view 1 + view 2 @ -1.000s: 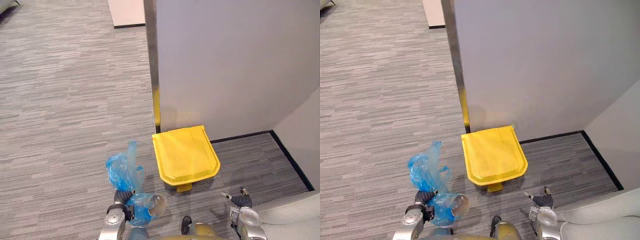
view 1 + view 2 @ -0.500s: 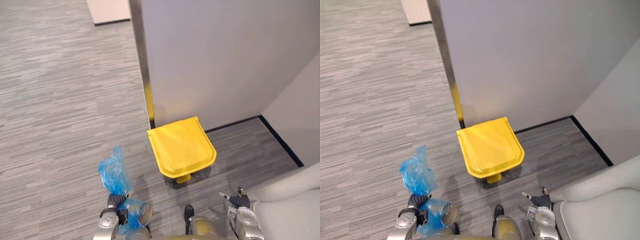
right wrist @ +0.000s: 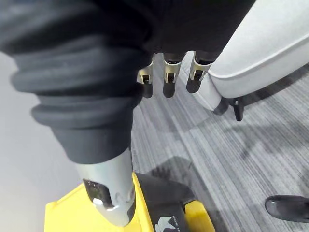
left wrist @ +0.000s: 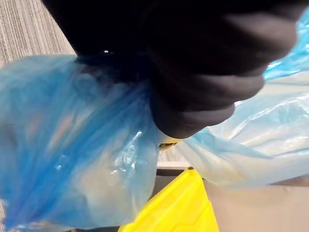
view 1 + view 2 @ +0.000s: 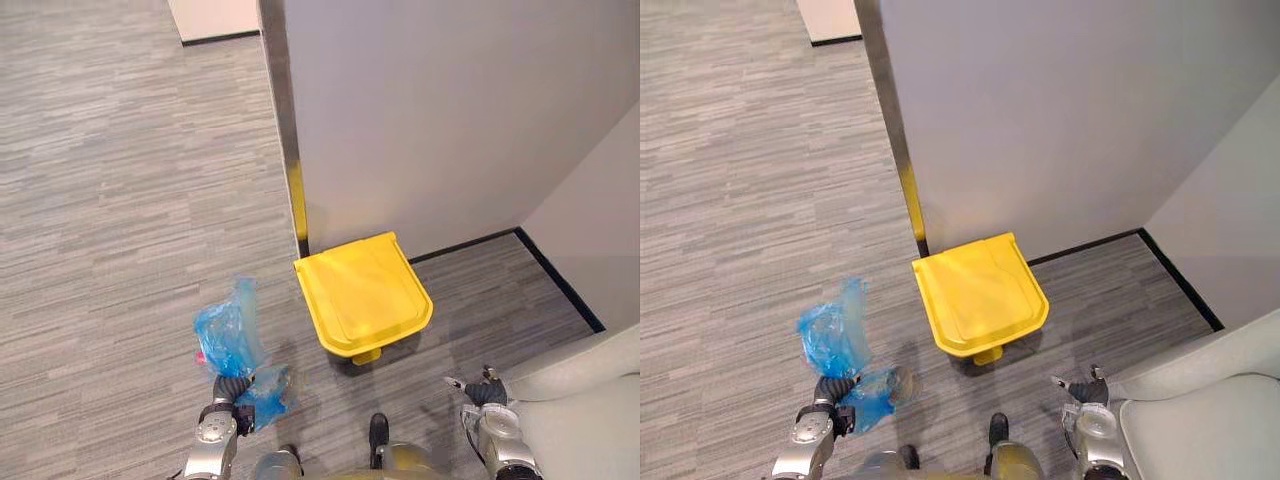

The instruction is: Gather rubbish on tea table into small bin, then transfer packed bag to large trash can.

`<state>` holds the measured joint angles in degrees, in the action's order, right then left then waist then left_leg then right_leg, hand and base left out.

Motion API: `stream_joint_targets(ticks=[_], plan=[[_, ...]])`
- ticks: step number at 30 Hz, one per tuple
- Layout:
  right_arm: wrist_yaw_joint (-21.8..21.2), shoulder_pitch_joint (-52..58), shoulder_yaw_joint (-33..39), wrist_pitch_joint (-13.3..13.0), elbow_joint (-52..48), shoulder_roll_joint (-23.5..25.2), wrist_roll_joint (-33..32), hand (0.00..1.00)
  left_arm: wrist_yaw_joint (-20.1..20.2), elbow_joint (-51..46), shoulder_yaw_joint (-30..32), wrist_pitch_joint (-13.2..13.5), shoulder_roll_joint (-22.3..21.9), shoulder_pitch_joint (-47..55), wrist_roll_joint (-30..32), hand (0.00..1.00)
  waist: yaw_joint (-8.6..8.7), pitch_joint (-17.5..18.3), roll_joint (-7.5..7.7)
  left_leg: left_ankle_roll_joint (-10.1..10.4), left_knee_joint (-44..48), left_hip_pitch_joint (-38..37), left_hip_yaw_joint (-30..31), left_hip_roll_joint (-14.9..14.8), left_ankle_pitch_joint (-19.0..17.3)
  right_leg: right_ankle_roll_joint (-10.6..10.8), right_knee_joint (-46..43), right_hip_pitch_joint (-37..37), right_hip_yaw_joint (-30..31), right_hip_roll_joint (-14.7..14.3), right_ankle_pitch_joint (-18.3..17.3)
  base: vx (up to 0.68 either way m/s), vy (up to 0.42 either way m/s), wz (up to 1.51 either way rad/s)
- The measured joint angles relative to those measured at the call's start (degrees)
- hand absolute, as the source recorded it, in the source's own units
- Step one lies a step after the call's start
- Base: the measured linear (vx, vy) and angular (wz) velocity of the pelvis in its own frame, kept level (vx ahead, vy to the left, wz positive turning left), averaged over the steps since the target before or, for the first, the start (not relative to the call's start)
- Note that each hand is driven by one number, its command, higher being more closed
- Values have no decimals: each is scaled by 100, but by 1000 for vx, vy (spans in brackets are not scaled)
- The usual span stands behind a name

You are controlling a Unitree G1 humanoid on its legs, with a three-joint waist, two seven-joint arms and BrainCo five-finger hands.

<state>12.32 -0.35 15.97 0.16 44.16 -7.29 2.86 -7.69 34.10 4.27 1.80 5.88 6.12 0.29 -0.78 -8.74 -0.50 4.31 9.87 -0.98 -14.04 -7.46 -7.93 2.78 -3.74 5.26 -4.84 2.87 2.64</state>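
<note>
Carpet (image 5: 120,200) runs up to a grey wall (image 5: 440,110), where the yellow can (image 5: 365,295) stands with its lid down, a pale seat (image 5: 590,410) off to its right. The left hand (image 5: 230,392) is clenched round the neck of the blue bag (image 5: 226,335), held above the floor just left of the can. The right hand (image 5: 487,392) hangs beside the seat, fingers (image 3: 166,77) straight and loose, touching nothing.

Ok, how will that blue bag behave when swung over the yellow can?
Probably floppy: the blue bag is thin crinkled film bunched in the left hand, its loose top standing above the grip. Likely light, since it looks mostly slack. It may sway or snag on the yellow can, whose lid is closed.
</note>
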Motion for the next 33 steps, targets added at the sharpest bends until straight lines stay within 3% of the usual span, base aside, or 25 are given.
stream_joint_targets(ticks=[10,21,23,27,29,30,31,33], plan=[[-1,-16,1,2,16,4,0,0,7,342,-15,-18,-1,164,8,100,-8,0,-4,-47,-388,-177,32,145,140,-13,938,-421,31,32,613,-76,3,-2],[-1,92,3,17,134,5,0,0,14,447,-23,-21,-9,165,12,100,10,-5,1,33,-366,-165,-43,145,-14,4,922,-273,315,-6,602,-36,-2,-14],[-1,55,-2,17,162,5,0,0,12,446,-18,-21,-10,166,12,100,-6,-4,-2,-27,-261,-126,-52,142,-95,53,509,-6,435,-32,417,45,40,-31],[1,86,12,24,149,28,0,0,9,339,-26,-23,-10,230,12,100,5,-65,92,-196,412,-257,-177,142,-598,196,-1872,769,482,107,-500,53,71,-23],[7,110,63,36,54,114,-1,0,9,124,-35,-27,-5,251,12,100,36,-144,129,-361,584,-439,-167,166,-851,294,-2866,1044,320,270,-527,-2,57,-3],[10,177,133,39,-100,214,-1,0,6,-45,-38,-24,1,261,13,100,40,-227,168,-400,712,-580,-158,176,-955,456,-3473,1310,139,394,-586,61,53,6],[9,293,144,46,-291,323,-4,0,-10,-158,-121,-20,13,261,12,100,-24,-272,174,-413,959,-666,-148,171,-1177,278,-3535,1509,-103,481,-881,78,42,4],[12,293,142,47,-441,391,-4,0,-5,-159,-199,-25,108,249,12,100,-14,-287,226,-422,1201,-689,-111,150,-1382,257,-2944,1606,-344,534,-878,87,-3,13]])
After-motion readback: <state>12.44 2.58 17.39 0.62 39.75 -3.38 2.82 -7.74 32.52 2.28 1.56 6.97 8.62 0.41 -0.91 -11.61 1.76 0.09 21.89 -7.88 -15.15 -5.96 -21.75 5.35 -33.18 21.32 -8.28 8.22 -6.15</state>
